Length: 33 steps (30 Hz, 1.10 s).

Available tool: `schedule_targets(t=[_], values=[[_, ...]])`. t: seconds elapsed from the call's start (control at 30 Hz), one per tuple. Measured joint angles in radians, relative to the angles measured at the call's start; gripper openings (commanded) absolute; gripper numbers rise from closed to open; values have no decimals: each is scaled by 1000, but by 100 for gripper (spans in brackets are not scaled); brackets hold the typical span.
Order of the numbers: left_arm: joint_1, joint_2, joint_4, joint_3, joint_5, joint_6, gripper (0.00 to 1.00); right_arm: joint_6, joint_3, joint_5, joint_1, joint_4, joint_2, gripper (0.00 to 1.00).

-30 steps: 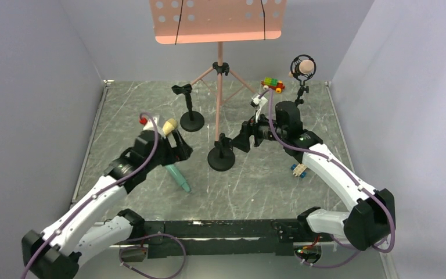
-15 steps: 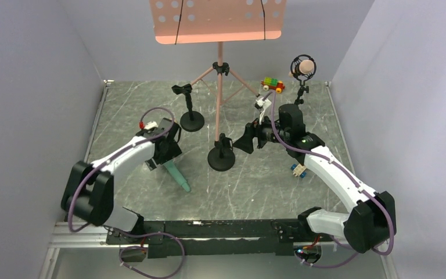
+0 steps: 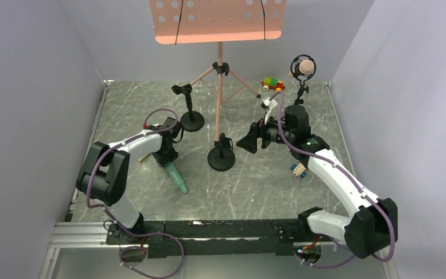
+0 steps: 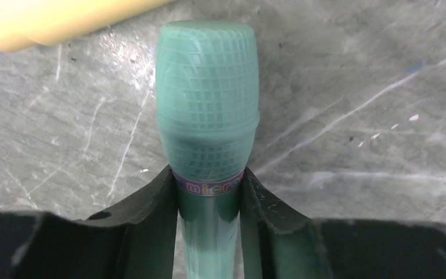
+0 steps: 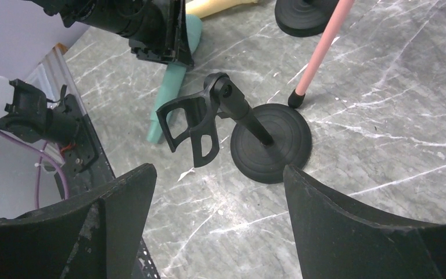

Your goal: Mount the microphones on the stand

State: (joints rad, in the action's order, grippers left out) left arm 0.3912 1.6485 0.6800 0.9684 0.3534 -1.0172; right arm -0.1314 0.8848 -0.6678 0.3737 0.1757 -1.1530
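Left gripper [image 4: 209, 177] clamps teal microphone [image 4: 207, 99]; right gripper [image 5: 219, 174] spread wide

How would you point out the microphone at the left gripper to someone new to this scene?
From the pink music stand at the back, come forward and left to the left gripper. Pinched at the neck there lies the teal microphone, handle toward the arm bases. Teal colour sets it apart from the pale yellow microphone beside it.
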Motion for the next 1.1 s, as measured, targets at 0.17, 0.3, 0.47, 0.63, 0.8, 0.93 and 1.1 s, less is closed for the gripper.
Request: schedule_targets(t=[0.17,0.3,0.47,0.63,0.8,0.93,1.1], values=[[-5,-3,-18,-1,4,12,2,-11,-13,-14,-7,-4,13,86],[-3,-53,-43,-16,-5,47,0,-19,-16,-23,-20,-5,23,85],[108,-266,-51,-20,0,102,0,-25,-21,-33,-35,-11,37,86],[303,-446,-92,126,61,195,0,-29,-34,-42,-40,-19,47,86],[422,-451,-174,323,185,342,0,-31,-41,-45,-48,-26,47,86],[475,-366,-254,446,263,449,0,-35,-49,-48,-52,-28,47,86],[478,-214,-340,536,315,539,0,-37,-51,-48,-55,-39,48,87]])
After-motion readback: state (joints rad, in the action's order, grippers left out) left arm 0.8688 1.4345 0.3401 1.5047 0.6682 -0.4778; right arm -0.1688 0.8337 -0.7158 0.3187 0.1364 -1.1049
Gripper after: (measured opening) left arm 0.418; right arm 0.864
